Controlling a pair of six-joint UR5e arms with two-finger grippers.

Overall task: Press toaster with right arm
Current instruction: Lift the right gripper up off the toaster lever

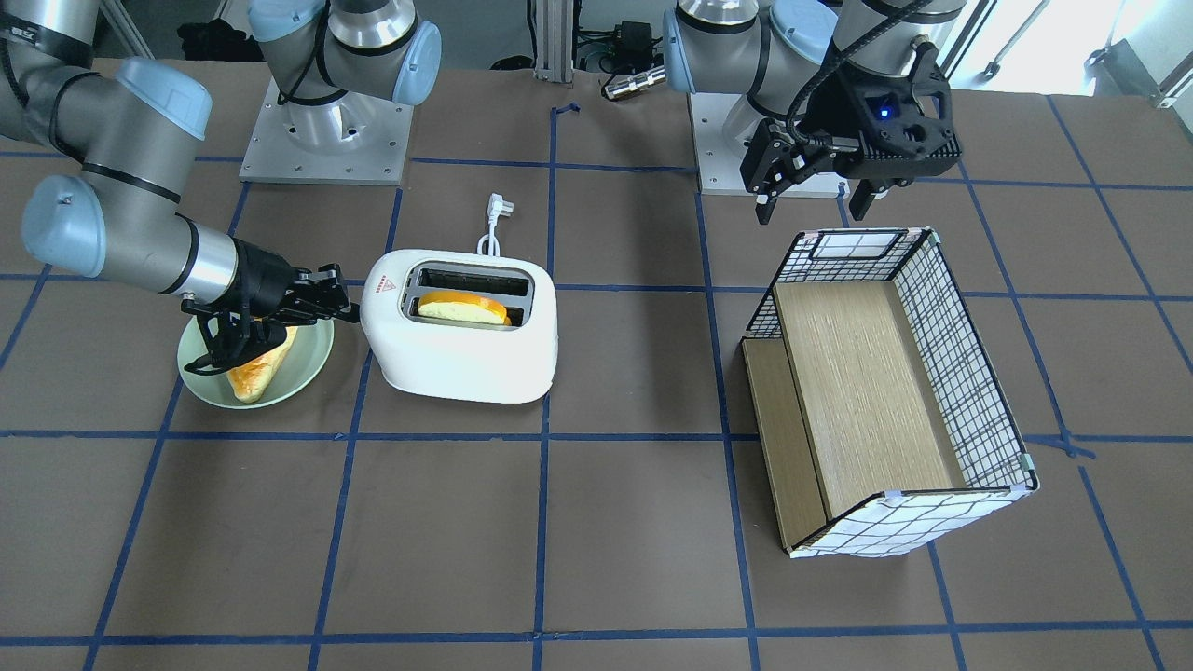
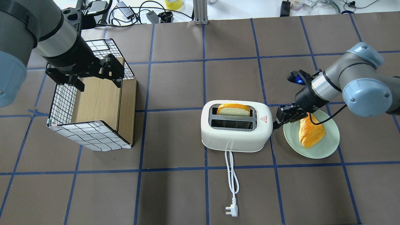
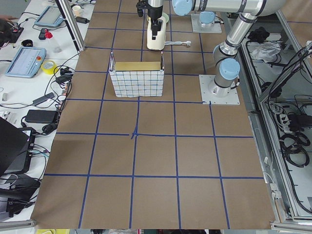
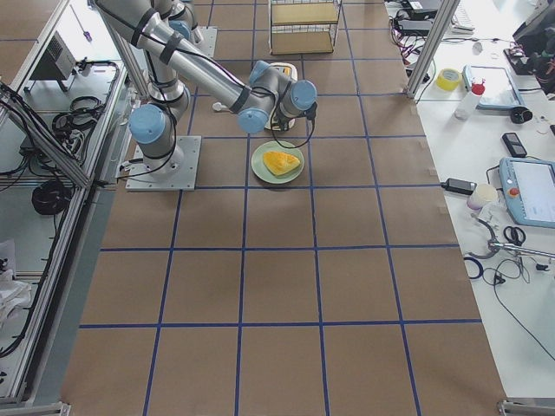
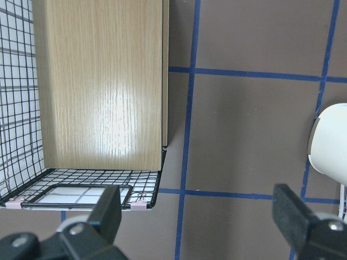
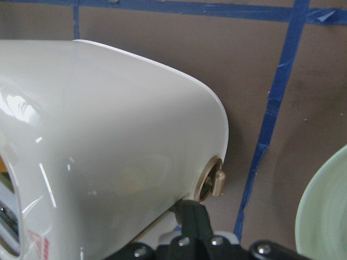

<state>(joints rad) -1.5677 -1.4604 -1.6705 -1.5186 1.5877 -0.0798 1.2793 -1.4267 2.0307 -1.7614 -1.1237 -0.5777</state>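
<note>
Overhead exterior: right tool (image 2: 276,124) sits just beside the toaster (image 2: 234,137).

White toaster (image 2: 234,137) — pale-green plate (image 2: 328,147)

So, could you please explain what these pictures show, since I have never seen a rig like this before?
These are two robot arms at a table, seen at one moment by six cameras: one facing the robot, one over its shoulders, one at each table end, one on each wrist. The right pincer, shut and empty, is at the end of a white toaster, by a small knob. One bread slice stands in a slot; another piece of bread lies on a green plate. The left pincer hangs open by a wire basket with wooden boards. Nothing is held.
</note>
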